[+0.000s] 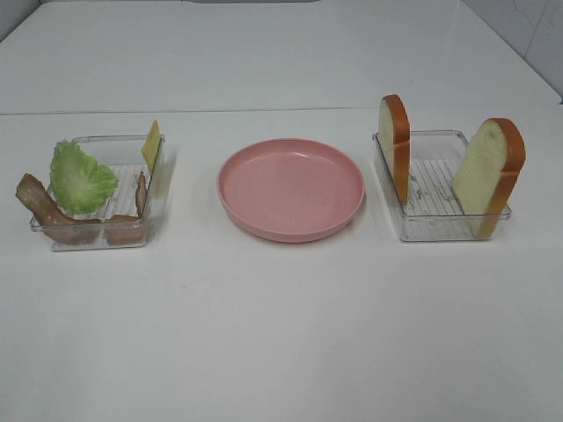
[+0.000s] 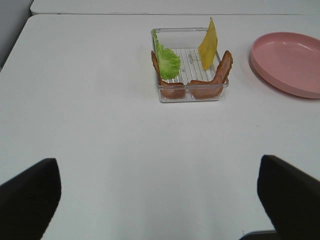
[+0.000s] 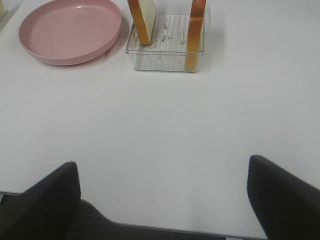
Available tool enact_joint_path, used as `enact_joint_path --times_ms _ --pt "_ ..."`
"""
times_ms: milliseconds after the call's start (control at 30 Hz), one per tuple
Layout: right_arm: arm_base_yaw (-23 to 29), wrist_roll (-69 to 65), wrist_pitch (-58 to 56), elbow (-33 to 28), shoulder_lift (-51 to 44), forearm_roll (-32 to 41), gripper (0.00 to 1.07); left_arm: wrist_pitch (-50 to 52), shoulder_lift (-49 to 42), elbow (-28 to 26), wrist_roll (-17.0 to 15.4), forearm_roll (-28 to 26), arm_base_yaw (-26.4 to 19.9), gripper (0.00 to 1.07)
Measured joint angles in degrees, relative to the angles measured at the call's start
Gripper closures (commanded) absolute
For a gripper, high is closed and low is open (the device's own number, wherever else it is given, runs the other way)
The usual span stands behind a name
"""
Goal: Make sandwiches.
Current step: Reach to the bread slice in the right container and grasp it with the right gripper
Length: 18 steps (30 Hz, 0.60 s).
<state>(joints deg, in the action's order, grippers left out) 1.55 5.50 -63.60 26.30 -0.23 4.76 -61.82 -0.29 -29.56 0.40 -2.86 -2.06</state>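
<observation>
The white toy bread slices with orange-brown crust (image 1: 481, 178) look light and stiff, best pinched across the flat sides, and the left claw (image 2: 157, 162) and right claw (image 3: 162, 164) are spread wide, holding nothing

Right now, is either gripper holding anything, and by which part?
Nothing is held. The left gripper and the right gripper are both open and empty; the bread slices and fillings sit apart from both.

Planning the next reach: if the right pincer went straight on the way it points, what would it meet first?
Likely the clear tray holding the upright bread slices; only bare table lies before it, though depth is unclear.
</observation>
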Motion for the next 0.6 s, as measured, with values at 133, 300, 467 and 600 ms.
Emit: enact_joint_path --times_ms 133,300,467,600 --pt "0.0 0.0 0.0 0.0 3.9 0.0 0.20 0.0 0.0 0.0 0.0 0.0 0.0 0.06" --pt "0.0 0.0 1.1 3.7 20.7 0.7 0.20 0.0 0.0 0.0 0.0 0.0 0.0 0.06" --pt "0.0 0.0 1.5 14.8 41.7 2.8 0.20 0.0 0.0 0.0 0.0 0.0 0.0 0.06" --pt "0.0 0.0 1.7 27.0 59.1 5.9 0.20 0.0 0.0 0.0 0.0 0.0 0.0 0.06"
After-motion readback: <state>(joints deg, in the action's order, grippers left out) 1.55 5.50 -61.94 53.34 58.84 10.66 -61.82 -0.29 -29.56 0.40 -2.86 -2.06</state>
